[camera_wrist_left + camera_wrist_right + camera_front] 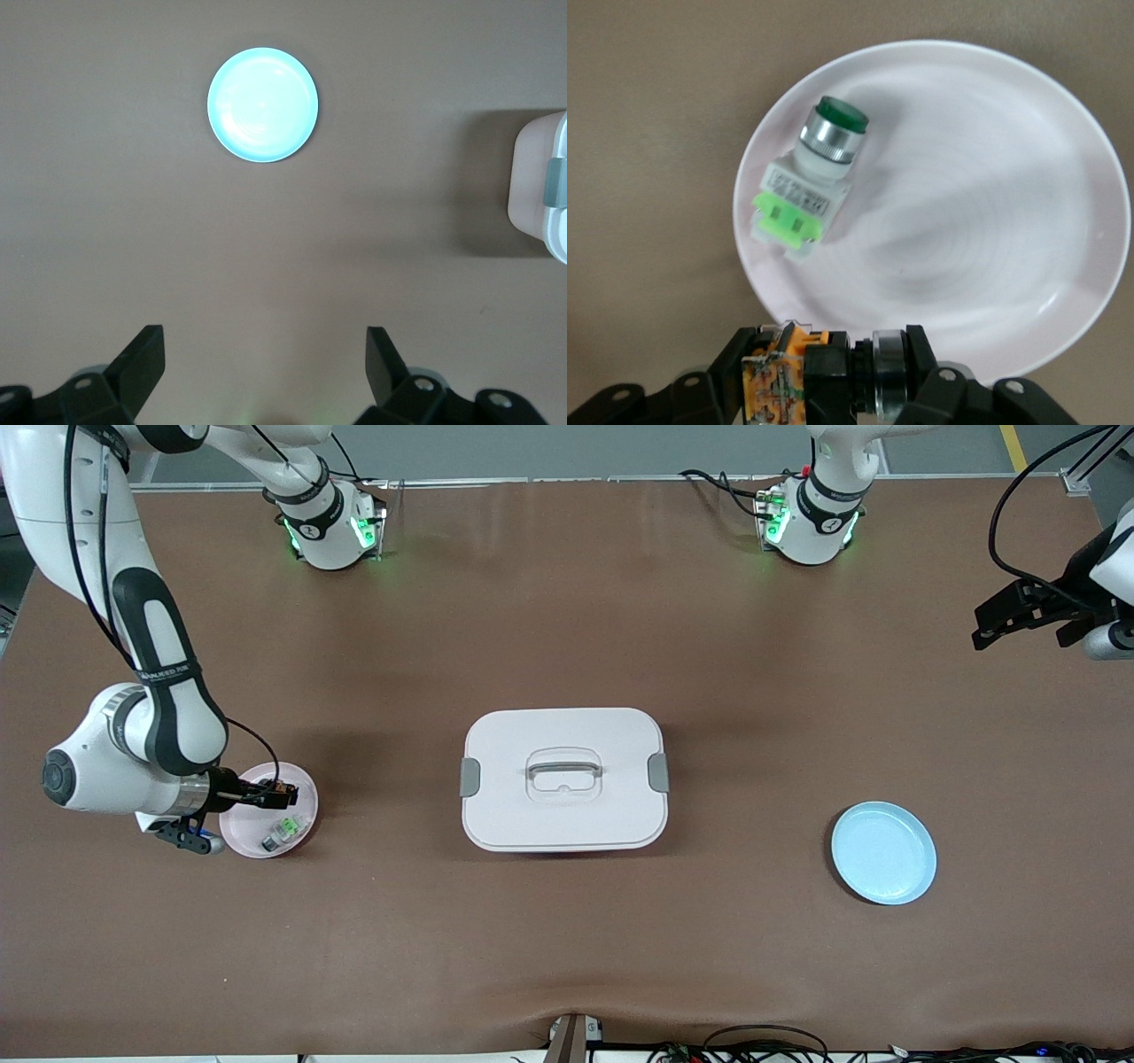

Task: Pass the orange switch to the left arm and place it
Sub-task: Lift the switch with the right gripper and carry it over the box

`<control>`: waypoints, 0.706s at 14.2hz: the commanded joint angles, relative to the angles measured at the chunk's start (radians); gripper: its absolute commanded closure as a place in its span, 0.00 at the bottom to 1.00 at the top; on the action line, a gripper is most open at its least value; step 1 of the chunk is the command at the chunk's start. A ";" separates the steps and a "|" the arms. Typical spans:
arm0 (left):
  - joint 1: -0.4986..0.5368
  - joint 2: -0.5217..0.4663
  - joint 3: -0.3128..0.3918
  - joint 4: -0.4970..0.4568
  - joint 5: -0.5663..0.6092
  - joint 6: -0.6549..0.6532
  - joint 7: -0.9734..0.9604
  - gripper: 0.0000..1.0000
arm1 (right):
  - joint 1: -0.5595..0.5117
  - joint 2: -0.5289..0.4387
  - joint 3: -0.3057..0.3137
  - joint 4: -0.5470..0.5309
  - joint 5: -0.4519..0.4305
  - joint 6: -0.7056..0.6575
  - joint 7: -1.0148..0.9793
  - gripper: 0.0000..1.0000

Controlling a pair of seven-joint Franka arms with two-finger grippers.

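Blue plate (883,853) sits lowest in front view, so nearest that cam, toward left arm's end of table, approx 4 o'clock from the box (564,779); nothing on it. Box is mid-table, lid on, grey clips at both short ends, grey handle on top. Pink plate (268,821) lies toward right arm's end, approx 9 o'clock from box and well apart from it. Green-and-clear part (285,831) lies on its side on pink plate, silvery collar and green cap at one end, light-green block at the other. Right gripper (270,793) is over pink plate's rim at about its 12 o'clock in front view, fingers clamped on the orange switch (819,376). Switch is held just above the plate; in right wrist view its long axis runs across between the fingers, orange body w/ contacts at one end, black section in middle, silvery ring at the other. Which end faces the box can't be told. Left gripper (1019,615) waits high at table edge on left arm's end, approx 2 o'clock from box, fingers (142,363) spread wide w/ nothing between them; left wrist view looks down on blue plate and a corner of box.
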 commanded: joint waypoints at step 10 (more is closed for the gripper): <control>0.007 -0.006 0.004 -0.010 0.012 -0.014 -0.010 0.00 | 0.139 -0.058 0.032 0.366 0.180 -0.450 0.800 1.00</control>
